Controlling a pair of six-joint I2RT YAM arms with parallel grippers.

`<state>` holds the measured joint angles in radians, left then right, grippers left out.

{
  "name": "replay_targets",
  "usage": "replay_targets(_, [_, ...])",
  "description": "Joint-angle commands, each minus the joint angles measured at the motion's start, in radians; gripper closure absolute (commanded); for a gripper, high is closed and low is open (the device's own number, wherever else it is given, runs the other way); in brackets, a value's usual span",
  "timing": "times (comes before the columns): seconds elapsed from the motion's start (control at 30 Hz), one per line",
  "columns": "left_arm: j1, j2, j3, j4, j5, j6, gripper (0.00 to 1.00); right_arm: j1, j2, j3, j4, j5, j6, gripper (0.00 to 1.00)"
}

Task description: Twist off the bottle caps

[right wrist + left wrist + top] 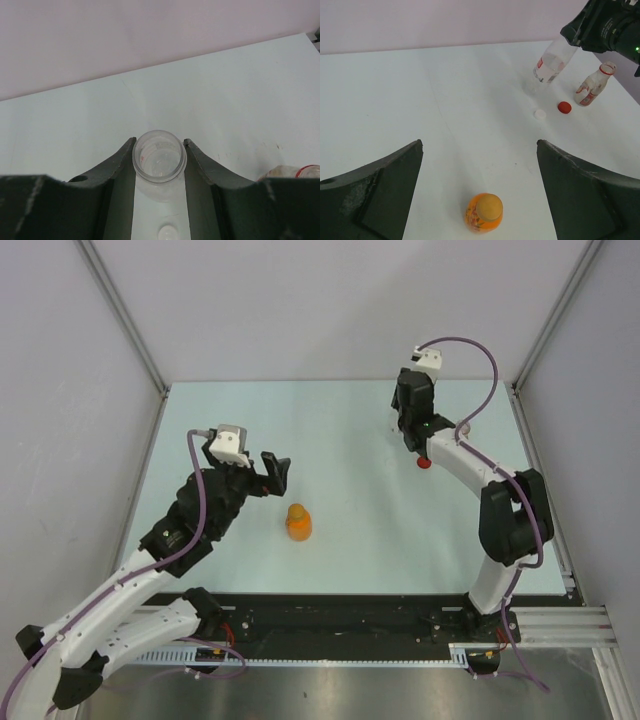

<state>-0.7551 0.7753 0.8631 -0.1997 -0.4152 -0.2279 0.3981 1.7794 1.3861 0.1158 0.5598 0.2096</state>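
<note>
no legible txt, bottle labels (547,67) too blurry

An orange bottle (484,212), a clear bottle (551,62), a red cap (564,107) and a white cap (539,114) are seen; the table (350,420) is tinted pale green.

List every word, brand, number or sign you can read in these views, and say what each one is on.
No text is readable in any view.
Label on the clear bottle: pale with a red patch, print too blurred to read.
Label on the bottle with red neck ring: red and brown marks, too small to read.
Side of the orange bottle: faint marks, too blurred to read.
</note>
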Motion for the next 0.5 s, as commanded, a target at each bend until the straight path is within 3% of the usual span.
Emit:
replay_targets(0.0, [0.003, -0.005, -0.001, 0.014, 0.006, -0.005, 0.00, -0.010, 0.034, 0.085, -0.025, -0.012, 0.025, 1.00])
replay_targets(0.47, [0.003, -0.001, -0.010, 0.014, 0.021, -0.008, 0.00, -0.015, 0.095, 0.136, -0.113, -0.037, 0.040, 0.96])
